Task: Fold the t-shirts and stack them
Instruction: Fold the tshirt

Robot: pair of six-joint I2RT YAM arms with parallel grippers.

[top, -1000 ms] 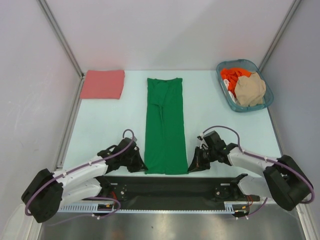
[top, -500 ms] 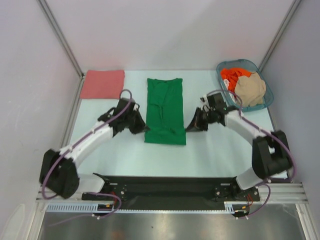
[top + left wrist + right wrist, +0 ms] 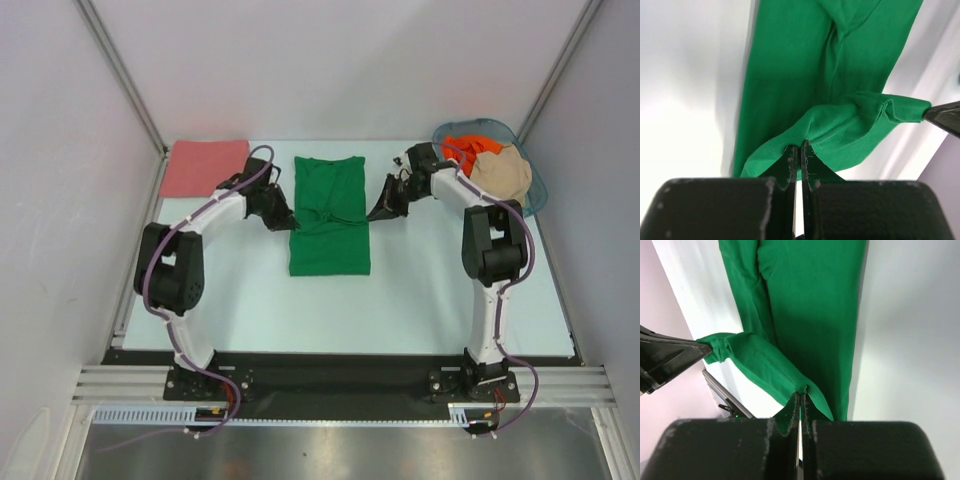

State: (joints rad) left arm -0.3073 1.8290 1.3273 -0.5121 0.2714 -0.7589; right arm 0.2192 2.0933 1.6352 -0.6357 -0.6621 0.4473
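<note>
Green t-shirt [image 3: 330, 245] is nearly halved now: we've carried its hem far up, left end effector [image 3: 285, 218] and right end effector [image 3: 379, 212] both pinching it.

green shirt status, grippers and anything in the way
Left gripper and right gripper shut on hem corners of the green t-shirt. Hem held above its far half, fold not laid. Path clear; pink t-shirt and basket off to the sides.

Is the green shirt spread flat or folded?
Half-folded: the green shirt has its hem doubled over the rest, pinched by left gripper and right gripper.
</note>
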